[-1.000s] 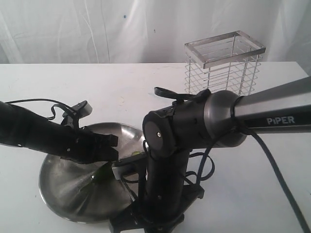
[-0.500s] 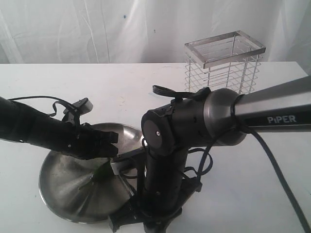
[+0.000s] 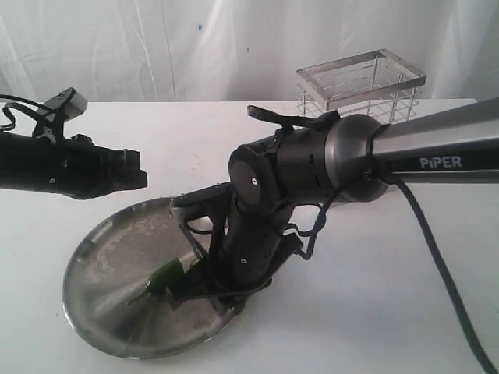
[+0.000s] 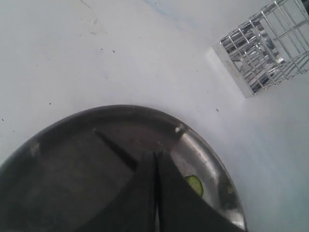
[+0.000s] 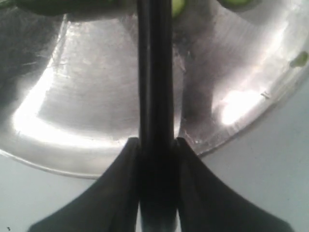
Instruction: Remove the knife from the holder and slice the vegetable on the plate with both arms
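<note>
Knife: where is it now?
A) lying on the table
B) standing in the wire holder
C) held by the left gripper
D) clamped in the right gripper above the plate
D: in the right wrist view the right gripper grips the knife, which reaches over the plate.

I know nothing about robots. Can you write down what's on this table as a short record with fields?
plate: steel, round, on the white table
vegetable: green chilli lying on the plate
knife: black, over the plate
right end effector: shut on the knife
left end effector: shut, empty, in the air beside the plate
holder: wire cage at the table's back
</note>
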You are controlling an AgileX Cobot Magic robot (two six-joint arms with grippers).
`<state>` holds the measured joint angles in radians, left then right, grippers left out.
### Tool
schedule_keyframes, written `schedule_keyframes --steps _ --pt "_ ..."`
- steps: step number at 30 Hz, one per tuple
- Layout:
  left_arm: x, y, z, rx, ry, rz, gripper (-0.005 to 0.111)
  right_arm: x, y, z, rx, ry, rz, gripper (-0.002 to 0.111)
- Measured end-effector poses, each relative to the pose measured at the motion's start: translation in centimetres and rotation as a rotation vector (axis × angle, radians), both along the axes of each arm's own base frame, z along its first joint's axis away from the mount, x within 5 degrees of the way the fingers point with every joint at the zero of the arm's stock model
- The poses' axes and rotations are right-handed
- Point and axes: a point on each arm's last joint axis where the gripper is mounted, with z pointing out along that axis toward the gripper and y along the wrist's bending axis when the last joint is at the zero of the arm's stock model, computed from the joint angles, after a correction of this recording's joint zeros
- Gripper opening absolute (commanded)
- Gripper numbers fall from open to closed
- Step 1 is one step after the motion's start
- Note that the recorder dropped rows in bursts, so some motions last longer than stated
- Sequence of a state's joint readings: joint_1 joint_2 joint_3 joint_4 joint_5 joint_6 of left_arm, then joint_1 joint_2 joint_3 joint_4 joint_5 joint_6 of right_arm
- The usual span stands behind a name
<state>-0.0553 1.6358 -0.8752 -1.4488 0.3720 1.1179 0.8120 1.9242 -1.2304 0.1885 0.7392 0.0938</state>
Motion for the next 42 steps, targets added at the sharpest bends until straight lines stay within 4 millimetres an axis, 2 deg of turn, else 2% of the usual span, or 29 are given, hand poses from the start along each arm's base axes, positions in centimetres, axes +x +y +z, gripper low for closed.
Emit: schedule_keyframes --steps 2,5,8,11,13,16,19,21,24,26,27,29,31,34,36,38,40,42 --pt "-0.7 0.0 0.5 0.0 -0.014 -0.001 0.0 0.2 0.0 0.0 0.001 -0.019 0.019 0.044" --pt "-2.1 0.1 2.1 0.007 -0.063 -0.008 0.0 0.3 0.0 0.4 0.007 -0.047 0.038 0.043" --pt "-4.0 0.5 4.3 0.042 -0.15 0.001 0.0 0.2 -0.4 1.8 0.006 -0.084 0.058 0.034" --pt "-5.9 1.2 5.7 0.107 -0.226 0.048 0.0 0.3 -1.5 4.9 -0.011 -0.205 0.075 0.018" --pt "-7.2 1.7 6.0 0.152 -0.256 0.079 0.0 0.5 -2.8 7.5 -0.035 -0.313 0.056 0.003" --pt "-9.3 2.4 5.6 0.205 -0.277 0.13 0.0 1.3 -5.8 10.2 -0.081 -0.431 -0.014 0.0" --pt "-11.9 3.1 4.5 0.242 -0.286 0.181 0.0 1.8 -9.8 10.7 -0.125 -0.459 -0.108 0.0" --pt "-13.7 3.6 3.8 0.259 -0.296 0.216 0.0 1.2 -12.4 9.9 -0.143 -0.443 -0.163 0.0" --pt "-15.9 3.8 3.3 0.236 -0.324 0.254 0.0 -1.4 -15.0 9.5 -0.052 -0.475 -0.223 0.0" --pt "-17.3 3.7 3.3 0.209 -0.355 0.246 0.0 -3.5 -16.0 9.3 0.069 -0.545 -0.255 0.0" --pt "-18.5 3.4 3.3 0.175 -0.385 0.218 0.0 -5.9 -17.0 9.3 0.219 -0.647 -0.264 0.0" --pt "-19.6 3.1 3.5 0.148 -0.423 0.188 0.0 -8.8 -18.3 9.4 0.363 -0.762 -0.256 0.0" --pt "-19.9 3.1 3.7 0.142 -0.446 0.185 0.0 -10.9 -19.5 9.4 0.426 -0.821 -0.26 0.0" --pt "-20.0 3.1 3.8 0.139 -0.45 0.182 0.0 -12.4 -20.5 10.2 0.471 -0.879 -0.27 0.0" --pt "-20.0 3.1 3.8 0.139 -0.45 0.182 0.0 -13.1 -21.3 10.8 0.51 -0.885 -0.336 0.0" --pt "-20.0 3.0 3.8 0.138 -0.45 0.18 0.0 -14.0 -22.2 11.5 0.488 -0.95 -0.324 0.0" --pt "-20.0 3.0 3.8 0.138 -0.45 0.18 0.0 -15.2 -23.9 12.7 0.455 -1.109 -0.33 0.0" --pt "-20.0 3.0 3.8 0.138 -0.45 0.18 0.0 -17.1 -26.2 14.0 0.408 -1.347 -0.418 0.0"
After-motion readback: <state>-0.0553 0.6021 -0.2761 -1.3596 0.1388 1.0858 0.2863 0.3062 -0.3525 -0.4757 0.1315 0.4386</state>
